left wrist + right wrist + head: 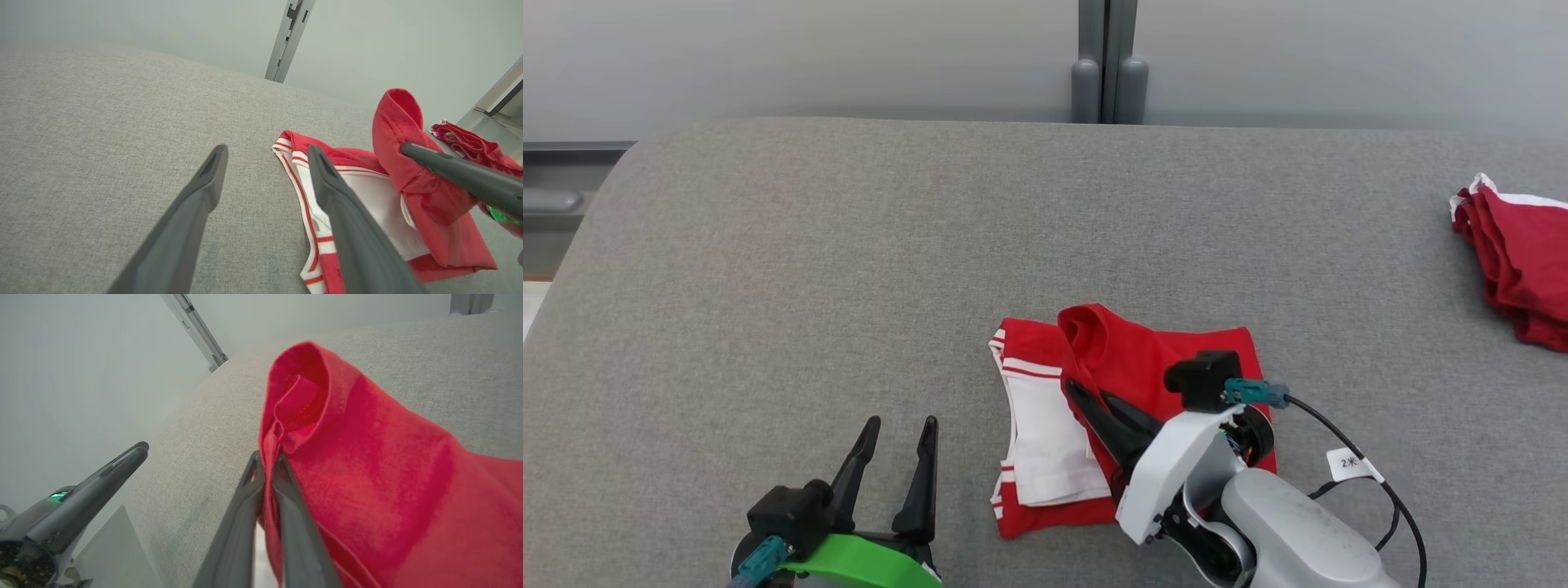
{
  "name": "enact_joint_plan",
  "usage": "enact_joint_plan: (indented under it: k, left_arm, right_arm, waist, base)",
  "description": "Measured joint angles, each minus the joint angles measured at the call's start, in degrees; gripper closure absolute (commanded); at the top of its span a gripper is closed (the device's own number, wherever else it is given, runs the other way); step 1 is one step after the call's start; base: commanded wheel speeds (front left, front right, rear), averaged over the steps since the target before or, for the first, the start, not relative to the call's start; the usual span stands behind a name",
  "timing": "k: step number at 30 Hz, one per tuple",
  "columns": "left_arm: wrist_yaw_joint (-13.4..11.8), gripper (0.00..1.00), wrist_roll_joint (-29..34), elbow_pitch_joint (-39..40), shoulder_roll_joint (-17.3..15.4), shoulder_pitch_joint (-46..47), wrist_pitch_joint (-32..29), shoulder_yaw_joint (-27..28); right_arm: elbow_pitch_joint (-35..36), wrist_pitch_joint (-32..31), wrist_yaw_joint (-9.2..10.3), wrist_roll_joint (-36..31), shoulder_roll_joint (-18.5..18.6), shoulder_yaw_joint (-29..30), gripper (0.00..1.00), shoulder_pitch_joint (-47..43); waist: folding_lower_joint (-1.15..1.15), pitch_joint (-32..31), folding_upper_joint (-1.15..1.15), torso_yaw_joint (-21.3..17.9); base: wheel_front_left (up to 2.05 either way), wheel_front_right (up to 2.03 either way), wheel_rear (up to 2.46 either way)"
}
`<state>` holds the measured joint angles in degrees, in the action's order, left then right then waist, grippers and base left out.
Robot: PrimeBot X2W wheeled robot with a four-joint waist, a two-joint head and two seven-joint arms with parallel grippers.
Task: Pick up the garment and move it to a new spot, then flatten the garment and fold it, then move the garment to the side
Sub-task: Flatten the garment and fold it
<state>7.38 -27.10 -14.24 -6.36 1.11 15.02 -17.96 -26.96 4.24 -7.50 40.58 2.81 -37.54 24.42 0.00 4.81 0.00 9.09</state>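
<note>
Forearm slants; right tool pinches garment.

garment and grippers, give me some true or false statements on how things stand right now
1. The right gripper is shut on a raised fold of the garment. True.
2. The left gripper grips the garment too. False: it is open, holds nothing, and sits over the grey surface, apart from the garment.
3. The garment lies spread out flat. False: it is folded into a compact stack, with one fold lifted.
4. Another red cloth lies at the surface's far right, apart from the garment. True.
</note>
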Motion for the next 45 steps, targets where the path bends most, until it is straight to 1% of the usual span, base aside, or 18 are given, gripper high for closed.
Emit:
enact_joint_plan:
  k: [9, 10, 11, 13, 14, 15, 16, 20, 24, 27, 29, 32, 36, 40, 45]
  left_arm:
    - [0.00, 0.00, -0.09, -0.55, 0.48, 1.32, 0.01, -0.77]
    - [0.00, 0.00, -0.09, -0.60, 0.53, 1.60, 0.00, -0.83]
    - [0.00, 0.00, -0.09, -0.64, 0.56, 1.73, 0.01, -0.88]
    - [0.00, 0.00, -0.09, -0.80, 0.60, 1.86, 0.00, -0.97]
    - [0.00, 0.00, -0.09, -0.89, 0.63, 1.87, 0.01, -1.04]
    - [0.00, 0.00, -0.09, -0.96, 0.64, 1.89, 0.00, -1.09]
    - [0.00, 0.00, -0.09, -1.02, 0.66, 1.94, 0.01, -1.13]
    - [0.00, 0.00, -0.08, -1.05, 0.74, 2.13, 0.01, -0.99]
    - [0.00, 0.00, 0.02, -0.85, 0.80, 2.19, 0.01, -0.38]
    - [0.00, 0.00, 0.45, -0.44, 0.99, 2.22, 0.01, -0.19]
    - [0.00, 0.00, 0.60, -0.15, 1.09, 2.22, 0.01, 0.03]
    - [0.00, 0.00, 0.94, 0.20, 1.15, 2.21, 0.01, 0.23]
    - [0.00, 0.00, 1.58, 0.82, 1.20, 2.21, 0.01, 0.64]
    - [0.00, 0.00, 2.16, 1.42, 1.42, 2.21, 0.01, 0.87]
    - [0.00, 0.00, 3.08, 1.77, 1.69, 2.24, 0.01, 1.25]
  right_arm:
    - [-8.54, 2.70, 0.01, 4.69, 0.02, -7.67, 0.99, 6.14]
    - [-9.23, 3.05, 0.01, 5.27, 0.01, -8.46, 0.92, 6.70]
    - [-9.70, 3.41, 0.01, 5.76, 0.01, -9.15, 0.83, 7.08]
    - [-10.60, 3.90, 0.01, 6.70, 0.03, -10.92, 0.69, 8.04]
    - [-10.72, 4.08, 0.01, 7.31, 0.02, -11.63, 0.51, 8.40]
    - [-10.78, 4.22, 0.01, 7.86, 0.01, -12.37, 0.19, 8.75]
    - [-10.85, 4.38, 0.00, 8.73, -0.01, -13.40, 0.00, 9.24]
    - [-10.94, 6.06, 0.01, 10.73, -0.02, -15.40, 0.00, 10.76]
    - [-11.54, 8.10, 0.01, 10.92, 0.00, -15.67, 0.00, 12.63]
    - [-11.91, 9.64, 0.00, 10.76, -0.02, -14.34, 0.00, 13.94]
    - [-12.54, 10.21, 0.00, 9.53, -0.01, -12.66, 0.00, 14.83]
    - [-13.86, 10.70, 0.00, 5.03, -0.01, -8.91, 0.00, 16.11]
    - [-12.32, 10.77, 0.00, -2.37, 0.03, -0.43, 0.00, 15.98]
    - [-9.59, 10.76, 0.00, -10.53, -0.01, 7.50, 0.00, 12.40]
    - [-5.81, 10.76, 0.00, -18.45, 0.01, 15.91, 0.00, 6.68]
  waist:
    - [0.00, 1.18, 0.00, 2.40]
    - [0.00, 1.30, 0.00, 2.57]
    - [0.00, 1.39, 0.00, 2.69]
    - [0.00, 1.58, 0.00, 2.89]
    - [0.00, 1.65, 0.00, 2.95]
    - [0.00, 1.70, 0.00, 2.98]
    - [0.00, 1.76, 0.00, 3.01]
    - [0.00, 1.83, 0.00, 2.73]
    - [0.00, 1.76, 0.00, 2.07]
    - [0.00, 1.62, 0.00, 1.33]
    - [0.00, 1.52, 0.00, 0.83]
    - [0.00, 1.35, 0.00, -0.01]
    - [0.00, 1.21, 0.00, -1.08]
    - [0.00, 1.02, 0.00, -1.96]
    - [0.00, 0.19, 0.00, -2.72]
  base:
    - [0.00, 0.00, 0.00]
    - [0.00, 0.00, 0.00]
    - [0.00, 0.00, 0.00]
    - [0.00, 0.00, 0.00]
    - [0.00, 0.00, 0.00]
    - [0.00, 0.00, 0.00]
    - [0.00, 0.00, 0.00]
    - [0.00, 0.00, 0.00]
    - [0.00, 0.00, 0.00]
    - [0.00, 0.00, 0.00]
    - [0.00, 0.00, 0.00]
    - [0.00, 0.00, 0.00]
    - [0.00, 0.00, 0.00]
    - [0.00, 0.00, 0.00]
    - [0.00, 0.00, 0.00]
